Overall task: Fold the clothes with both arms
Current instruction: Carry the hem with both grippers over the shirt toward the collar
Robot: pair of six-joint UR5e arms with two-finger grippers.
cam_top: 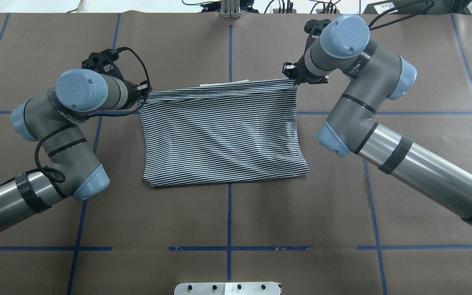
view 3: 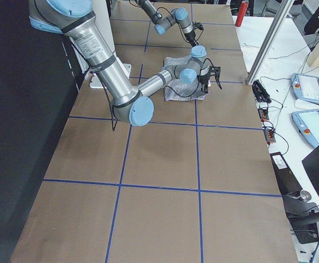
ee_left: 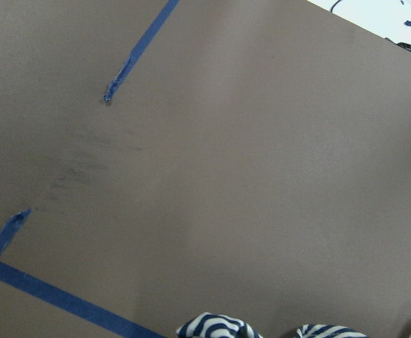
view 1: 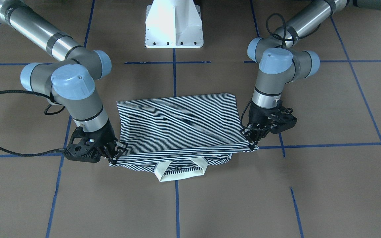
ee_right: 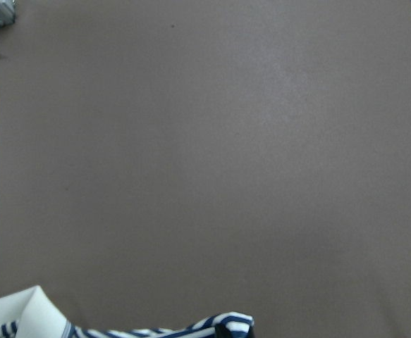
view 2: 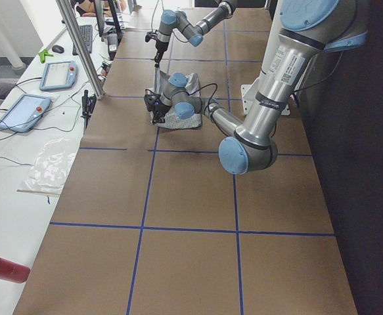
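Observation:
The striped polo shirt [view 1: 180, 125] lies folded over on the brown table, with its cream collar [view 1: 180, 172] poking out at the edge far from the robot. My left gripper [view 1: 254, 145] is shut on the top layer's corner on the robot's left. My right gripper [view 1: 116, 153] is shut on the opposite corner. In the overhead view the shirt [cam_top: 223, 131] stretches between my left gripper [cam_top: 144, 93] and right gripper [cam_top: 293, 80], the held edge slightly raised. Each wrist view shows only a bit of striped cloth [ee_left: 216, 327], with the collar [ee_right: 22, 313] in the right one.
The brown table covering [cam_top: 236, 213] carries blue tape grid lines [cam_top: 230, 205]. The white pedestal base [view 1: 174, 26] stands on the robot's side. A red cylinder [view 2: 4, 268] and tablets [view 2: 23, 111] lie on the side bench beyond the table.

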